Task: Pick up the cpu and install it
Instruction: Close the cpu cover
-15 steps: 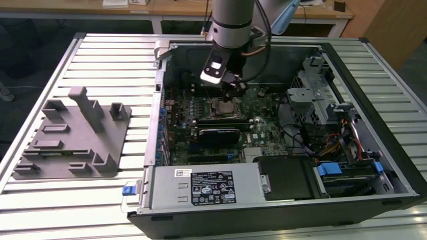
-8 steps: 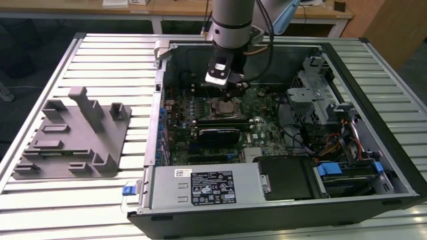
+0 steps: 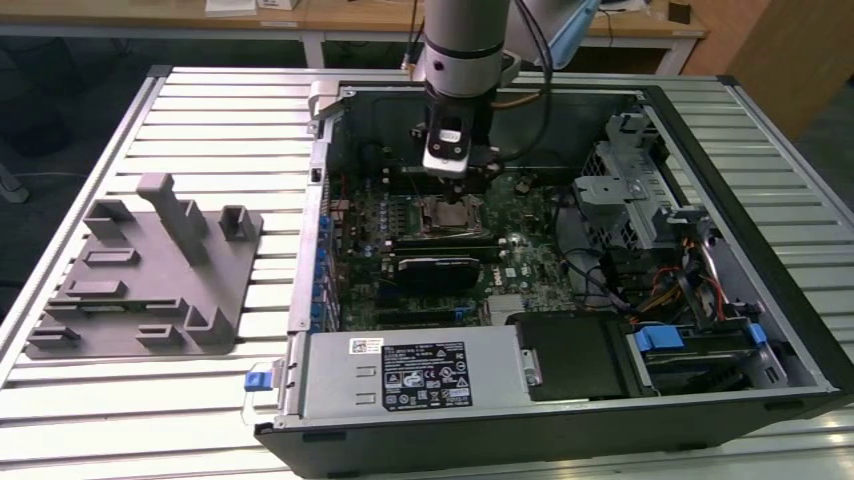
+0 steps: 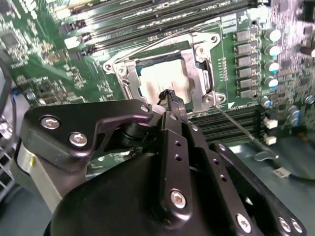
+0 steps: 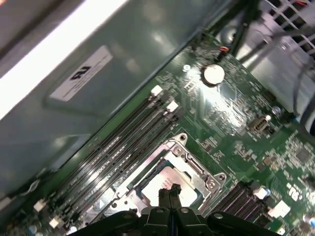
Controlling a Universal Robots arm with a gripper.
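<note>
Near the middle of the slatted metal worktop [image 3: 200, 120], in the exterior view, an open black-and-grey case [image 3: 534, 445] lies on its side with a green board [image 3: 534, 262] inside. The arm comes straight down into it. The claw [image 3: 457, 184] hangs just above the socket [image 3: 475, 215], where the cpu [image 3: 451, 212] lies flat. A grey plastic fixture [image 3: 147, 270] with upright posts sits well apart, towards the worktop's edge on the exterior view's left.

In the second wrist view the claw's matte black fingers [image 4: 173, 101] are pressed together with nothing between them. Their tips are over the cpu's shiny silver top; I cannot tell whether they touch it. The cpu sits square within the socket's bright stamped-metal frame, and a thin wire lever [image 4: 241, 132] slants away from one corner.

In the first wrist view the closed tips meet over one edge of the cpu. Long dark slots [image 5: 123, 147] run beside the socket, and a round silver battery [image 5: 214, 73] lies further off.
</note>
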